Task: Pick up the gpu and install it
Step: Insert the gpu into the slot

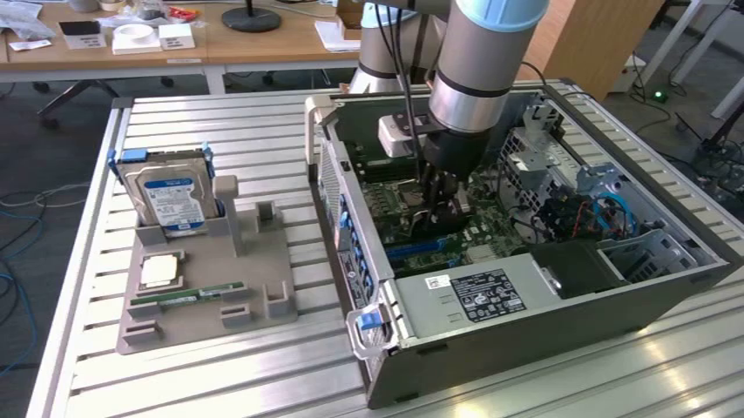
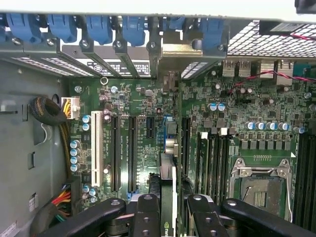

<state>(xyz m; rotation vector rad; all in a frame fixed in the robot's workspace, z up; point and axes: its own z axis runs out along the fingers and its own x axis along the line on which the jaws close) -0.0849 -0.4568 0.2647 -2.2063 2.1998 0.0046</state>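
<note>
The claw (image 2: 172, 198) is closed on the gpu (image 2: 167, 170), which is seen edge-on between its fingers. The card's near end is cut off. The green motherboard (image 2: 237, 113) lies under the claw, partly hidden by it.

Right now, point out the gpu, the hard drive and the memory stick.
gpu (image 2: 168, 183): wrist view, thin edge.
hard drive (image 1: 171, 198): exterior view, label face.
memory stick (image 1: 186, 295): exterior view, green middle.

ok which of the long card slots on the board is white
The white slot, at the end of the row beside the wire bundle; the other long slots are black, except a blue one.
</note>
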